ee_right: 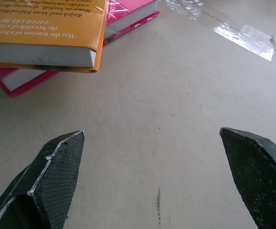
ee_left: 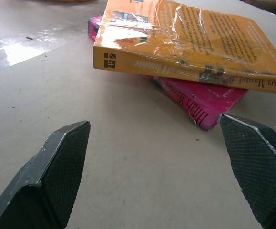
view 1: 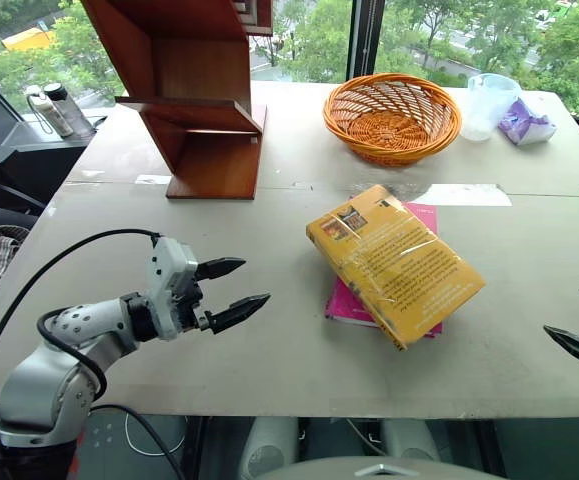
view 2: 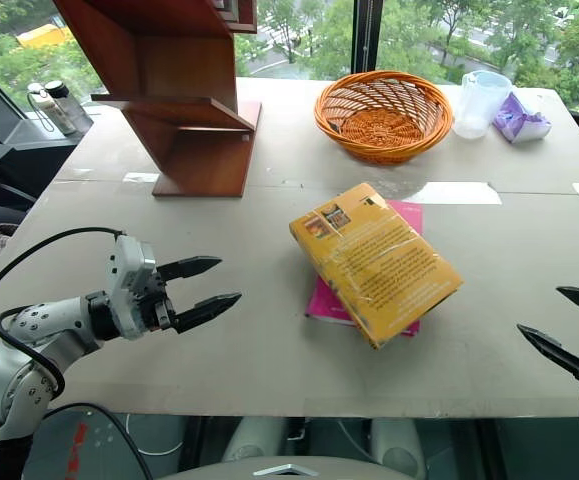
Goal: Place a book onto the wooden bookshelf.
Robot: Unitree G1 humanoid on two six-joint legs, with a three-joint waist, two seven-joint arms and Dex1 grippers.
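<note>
The book point(view 1: 397, 262), a thick yellow-orange paperback in glossy wrap, lies askew on top of a thinner magenta-pink book point(view 1: 347, 304) in the middle of the table. The wooden bookshelf point(view 1: 194, 90) stands at the back left, reddish-brown with slanted panels. My left gripper point(view 1: 234, 290) hovers open over the table to the left of the books, pointing toward them, nothing between its fingers. At the table's right edge my right gripper point(view 2: 564, 325) is open too, well apart from the books. The left wrist view looks at the book's spine point(ee_left: 185, 69); the right wrist view shows its page edge point(ee_right: 37, 53).
A woven orange basket point(view 1: 392, 117) sits at the back centre. Behind it to the right are a clear plastic cup point(view 1: 489, 104) and a purple wrapper point(view 1: 525, 124). Strips of clear tape point(view 1: 464, 194) lie on the table point(view 1: 269, 350) near the seam.
</note>
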